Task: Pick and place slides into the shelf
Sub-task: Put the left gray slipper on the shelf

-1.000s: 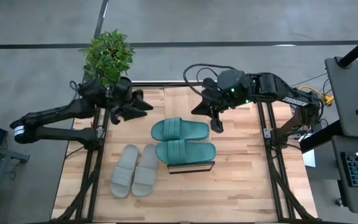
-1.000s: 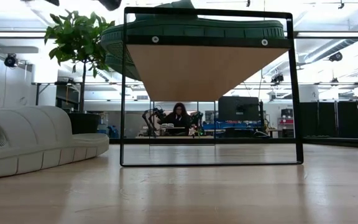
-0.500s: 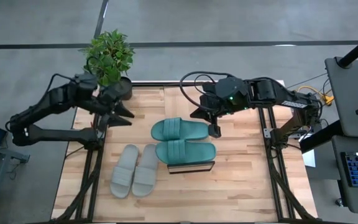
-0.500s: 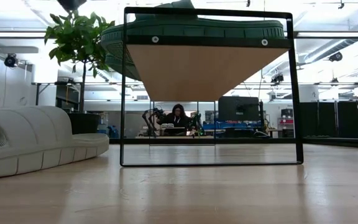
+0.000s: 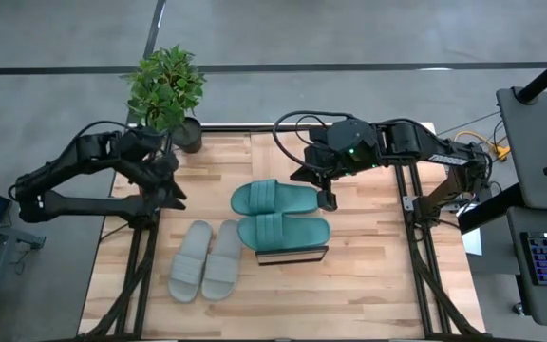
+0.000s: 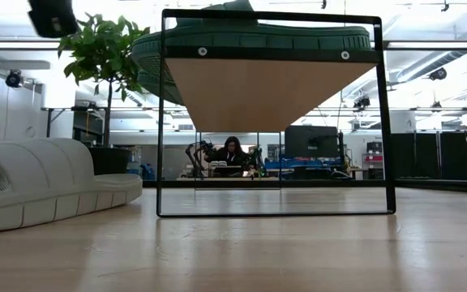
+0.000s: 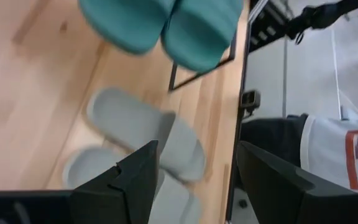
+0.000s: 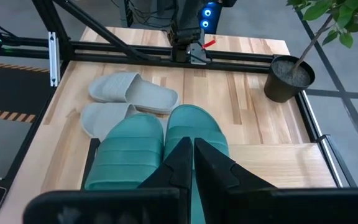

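Two teal slides (image 5: 275,199) (image 5: 284,231) lie side by side, soles down, on the shelf's (image 5: 292,256) wood top. In the low view one teal slide (image 6: 250,36) shows above the black frame. Two grey slides (image 5: 190,274) (image 5: 224,271) lie on the table left of the shelf. My right gripper (image 5: 328,197) is shut and hangs above the right end of the teal slides (image 8: 126,149), clear of them. My left gripper (image 5: 171,188) stands open at the table's left edge, tilted down toward the grey slides (image 7: 142,134), holding nothing.
A potted plant (image 5: 166,87) stands at the table's far left corner, close behind my left arm. Bare wood lies right of the shelf and along the near edge (image 5: 349,304). Metal frame rails (image 5: 416,256) run along both sides of the table.
My left gripper has drawn back from over the table toward its left edge and a little nearer. It has tipped from about level to pointing down at the grey slides, and it has stayed open. The slides have not moved.
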